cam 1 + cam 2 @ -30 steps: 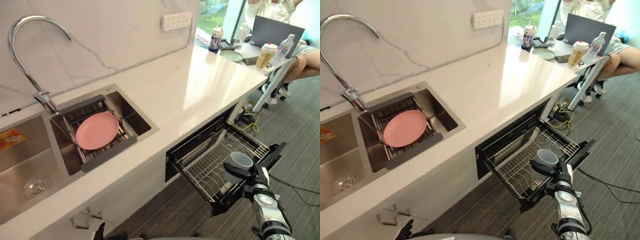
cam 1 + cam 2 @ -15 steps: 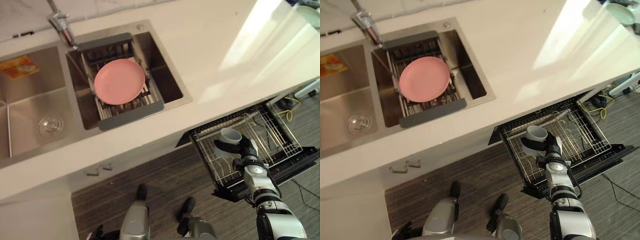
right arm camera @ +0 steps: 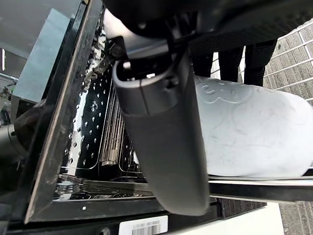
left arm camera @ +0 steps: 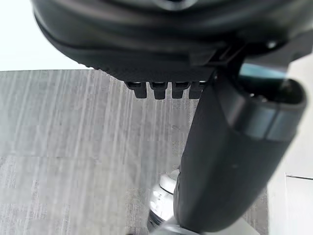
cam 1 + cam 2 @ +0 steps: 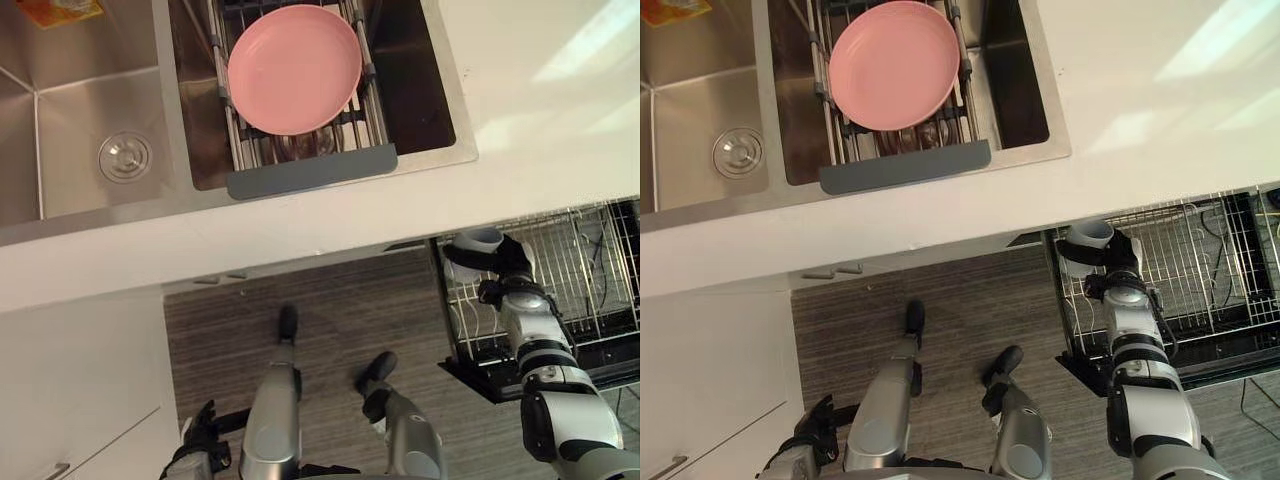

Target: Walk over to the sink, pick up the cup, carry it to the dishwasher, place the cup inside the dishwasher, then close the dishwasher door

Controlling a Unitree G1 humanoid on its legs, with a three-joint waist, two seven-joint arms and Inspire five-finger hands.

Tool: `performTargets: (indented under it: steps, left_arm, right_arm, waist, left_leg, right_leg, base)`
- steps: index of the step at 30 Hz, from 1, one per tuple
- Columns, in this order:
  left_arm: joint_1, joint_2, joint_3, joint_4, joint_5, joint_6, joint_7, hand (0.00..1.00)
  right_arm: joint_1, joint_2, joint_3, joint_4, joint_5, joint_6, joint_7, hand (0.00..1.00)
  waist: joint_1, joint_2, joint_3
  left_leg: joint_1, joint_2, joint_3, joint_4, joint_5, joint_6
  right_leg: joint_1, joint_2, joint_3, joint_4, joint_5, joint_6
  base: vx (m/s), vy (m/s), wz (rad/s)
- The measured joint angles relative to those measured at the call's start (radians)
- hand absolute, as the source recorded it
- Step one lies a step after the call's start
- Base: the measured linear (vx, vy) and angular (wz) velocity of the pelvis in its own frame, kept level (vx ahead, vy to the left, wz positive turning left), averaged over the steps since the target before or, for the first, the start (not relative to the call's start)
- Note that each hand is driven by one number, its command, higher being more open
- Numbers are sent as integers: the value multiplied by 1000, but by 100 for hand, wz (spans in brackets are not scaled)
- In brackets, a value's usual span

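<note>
A pale grey cup [image 5: 478,243] is upright in my right hand [image 5: 507,264], which is shut on it. The right wrist view has the thumb [image 3: 161,137] lying across the cup [image 3: 254,127], with the fingers curled round its far side. Cup and hand hang over the left end of the pulled-out wire rack [image 5: 590,265] of the dishwasher, just below the counter's edge. The dishwasher is pulled open like a drawer, its black front panel at the rack's outer end. My left hand [image 5: 200,440] hangs idle low at my side with relaxed fingers.
A pink plate [image 5: 295,68] rests on a drain rack in the right sink basin [image 5: 420,90]. The left basin [image 5: 90,150] has a drain. The white counter [image 5: 400,220] runs above the dishwasher. Dark striped floor [image 5: 330,300] lies below.
The camera has tilted steeply down, so the whole scene has shifted. My right hand still holds the cup, now closer to the counter edge at the rack's left end.
</note>
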Motion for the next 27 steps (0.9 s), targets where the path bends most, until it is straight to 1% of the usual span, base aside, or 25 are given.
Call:
performTargets:
  steps: [3,4,7,10,12,13,16,19,21,24,26,27]
  left_arm:
    - [-1,-1,0,-20,0,-5,-7,100]
    - [-4,0,0,-22,0,-6,-12,100]
    - [-5,1,0,-21,0,-3,-17,100]
    - [-9,-1,-3,-22,2,4,-18,100]
    - [-10,-3,-19,-22,2,6,-18,100]
    - [-10,-3,-24,-22,2,7,-18,100]
    - [-5,-4,-26,-18,3,26,-17,100]
    - [14,-4,-20,-13,4,43,-14,100]
    - [41,-3,-16,-13,4,57,-3,100]
    - [65,-4,-2,-12,12,76,6,100]
    - [82,-7,6,-9,24,93,10,100]
    - [92,-9,9,-2,24,101,18,100]
  right_arm:
    - [-12,3,15,0,-43,22,16,100]
    - [-11,11,18,4,-68,45,33,100]
    - [-11,6,16,14,-67,75,49,100]
    - [-3,17,17,49,-66,73,33,100]
    - [18,33,15,45,-65,55,-6,100]
    - [29,38,12,35,-65,52,-20,100]
    - [91,68,9,-21,-50,22,-73,100]
    - [169,92,7,-142,38,8,-117,100]
    - [236,120,-12,-259,89,0,-136,100]
    - [316,146,-46,-355,99,-1,-148,100]
    - [394,169,-78,-446,99,1,-141,100]
    - [433,180,-82,-500,100,5,-125,100]
  waist:
    - [0,2,0]
    - [1,3,0]
    - [3,3,-1]
    - [4,7,-3]
    - [2,17,-13]
    - [3,18,-20]
    - [2,20,-63]
    - [-7,16,-112]
    - [-26,12,-155]
    - [-52,8,-196]
    - [-77,2,-228]
    - [-96,0,-248]
  left_leg:
    - [12,4,8,-18,1,-8]
    - [18,14,43,-27,2,-8]
    - [24,15,56,-29,10,-13]
    - [49,14,58,-39,16,-8]
    - [73,13,60,-46,18,-10]
    - [77,13,61,-46,18,-10]
    - [106,17,69,-51,17,-12]
    - [146,26,94,-55,8,-21]
    - [188,34,120,-59,-2,-27]
    - [233,42,154,-59,-15,-30]
    - [265,50,188,-59,-25,-35]
    - [278,57,211,-58,-30,-38]
  right_leg:
    - [-2,-2,-1,17,-14,-1]
    - [-2,-3,-4,25,-20,-2]
    - [3,-5,-3,26,-22,0]
    - [22,-5,-4,23,-25,3]
    - [48,-1,-4,8,-25,5]
    - [53,1,-4,4,-24,6]
    - [87,13,-2,-24,-20,12]
    - [125,32,19,-67,-3,15]
    - [155,50,51,-105,15,14]
    - [189,62,83,-135,27,14]
    - [204,75,117,-153,36,11]
    - [204,83,141,-160,42,8]
  base:
    - [-26,-33,4]
    - [-24,-36,7]
    - [-6,-13,1]
    - [0,0,0]
    - [0,0,0]
    - [0,0,0]
    - [18,-19,-4]
    - [19,-22,-24]
    - [13,-23,-40]
    - [7,-10,-40]
    - [0,-4,-51]
    - [11,-15,-59]
